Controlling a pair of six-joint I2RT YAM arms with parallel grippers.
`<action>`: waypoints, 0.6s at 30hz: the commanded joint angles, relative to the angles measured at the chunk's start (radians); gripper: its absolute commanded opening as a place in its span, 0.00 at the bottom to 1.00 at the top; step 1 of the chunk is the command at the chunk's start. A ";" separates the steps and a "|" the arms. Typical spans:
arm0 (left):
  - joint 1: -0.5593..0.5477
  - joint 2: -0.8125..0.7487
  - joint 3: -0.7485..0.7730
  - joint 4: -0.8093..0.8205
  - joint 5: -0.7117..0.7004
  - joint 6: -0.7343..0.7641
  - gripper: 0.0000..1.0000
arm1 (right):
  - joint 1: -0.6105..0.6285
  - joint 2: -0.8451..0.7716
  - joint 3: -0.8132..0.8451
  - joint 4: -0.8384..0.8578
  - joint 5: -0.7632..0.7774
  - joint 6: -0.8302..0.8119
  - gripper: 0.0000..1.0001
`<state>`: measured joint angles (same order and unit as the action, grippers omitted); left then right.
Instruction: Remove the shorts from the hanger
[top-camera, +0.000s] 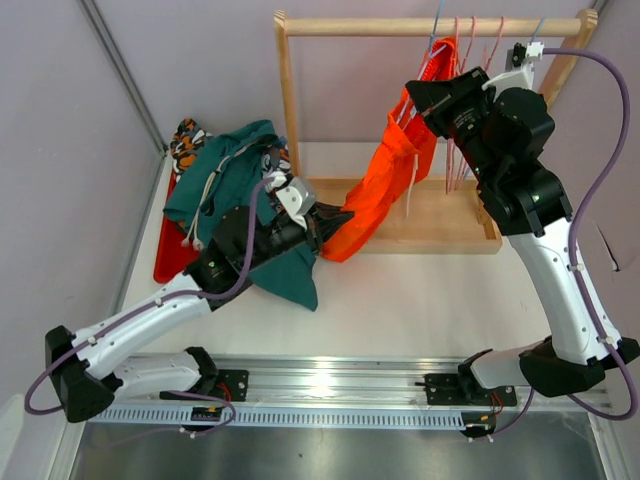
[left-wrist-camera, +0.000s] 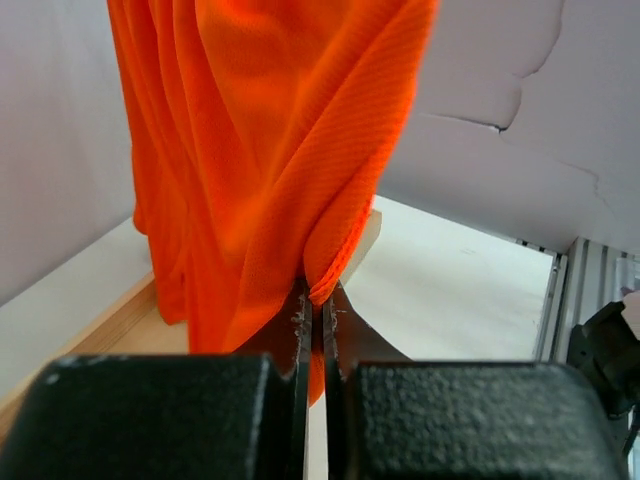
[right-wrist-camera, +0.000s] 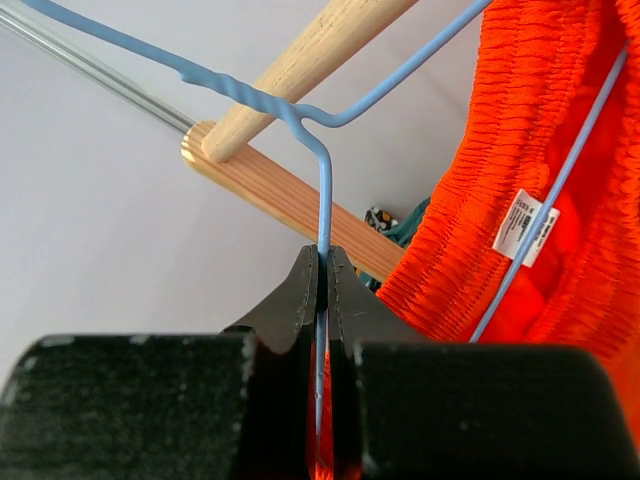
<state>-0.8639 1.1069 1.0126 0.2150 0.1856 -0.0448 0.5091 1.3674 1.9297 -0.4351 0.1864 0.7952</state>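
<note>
Shorts stretched between two arms at wooden rack

The left gripper (left-wrist-camera: 318, 300) has its fingers pressed together on a fold at the lower edge of the orange shorts (left-wrist-camera: 260, 150), with the fabric bunched in the pinch. The right gripper (right-wrist-camera: 324, 262) pinches one shoulder of the blue wire hanger (right-wrist-camera: 325, 190) just below its twist, fingers closed on the wire. The shorts hang from that hanger at the rack's top rail (top-camera: 420, 27), waistband (right-wrist-camera: 520, 120) up. They slant down toward the rack's base board (top-camera: 450, 225), their long axis running from upper right to lower left in the overhead view. A white drawstring (top-camera: 411, 185) dangles from them. From above, the right gripper's fingertips are visible at the front of its body. The left arm covers part of a teal pair (top-camera: 235, 165) heaped at the left side of the table (top-camera: 430, 300), beside a printed pair (top-camera: 186, 135). The red thing beneath that heap is a tray.
</note>
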 joint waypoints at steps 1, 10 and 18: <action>-0.049 -0.084 -0.029 0.080 -0.041 -0.007 0.00 | -0.014 -0.051 -0.008 0.144 -0.044 0.041 0.00; -0.453 -0.338 -0.230 0.014 -0.374 0.011 0.00 | -0.106 -0.014 0.021 0.137 -0.122 0.090 0.00; -0.702 -0.326 -0.413 0.046 -0.571 -0.056 0.00 | -0.144 0.006 0.046 0.127 -0.163 0.125 0.00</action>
<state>-1.5124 0.7647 0.6296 0.2520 -0.3313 -0.0566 0.3954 1.3743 1.9194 -0.4583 -0.0063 0.9276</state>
